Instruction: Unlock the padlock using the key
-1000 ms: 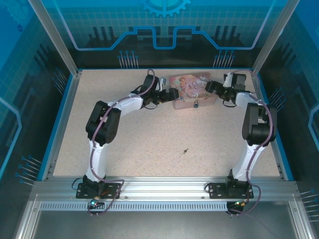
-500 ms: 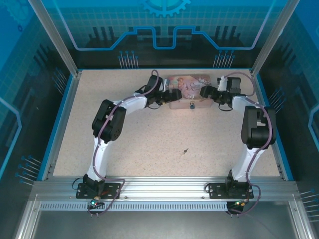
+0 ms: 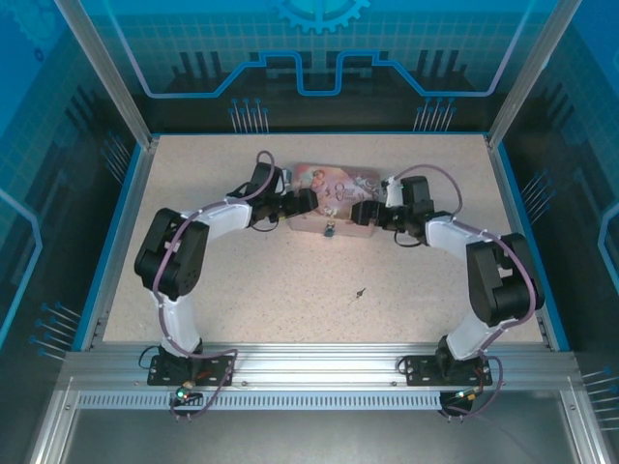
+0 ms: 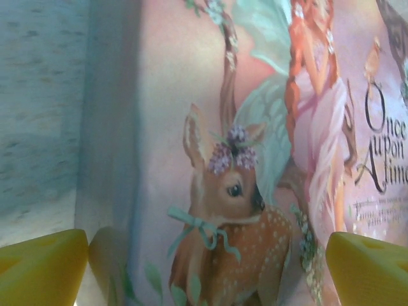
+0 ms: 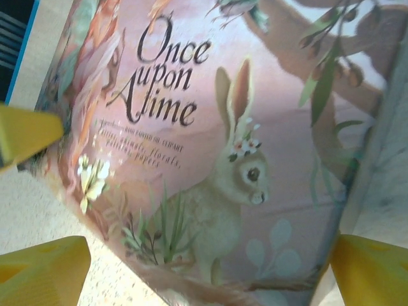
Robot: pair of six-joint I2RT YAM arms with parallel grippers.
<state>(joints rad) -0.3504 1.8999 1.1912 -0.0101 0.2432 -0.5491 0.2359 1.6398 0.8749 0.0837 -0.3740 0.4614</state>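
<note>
While right pincer point(image 3: 364, 214) straddles tin point(image 3: 334, 182), padlock point(image 3: 330, 230) just beside.

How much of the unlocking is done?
Nothing looks done yet: the padlock sits at the front of the tin, and the key lies alone on the table. In hand: the left end effector and right end effector, jaws wide, straddle the tin's ends. Left: pick up the key, fit it, turn it.
</note>
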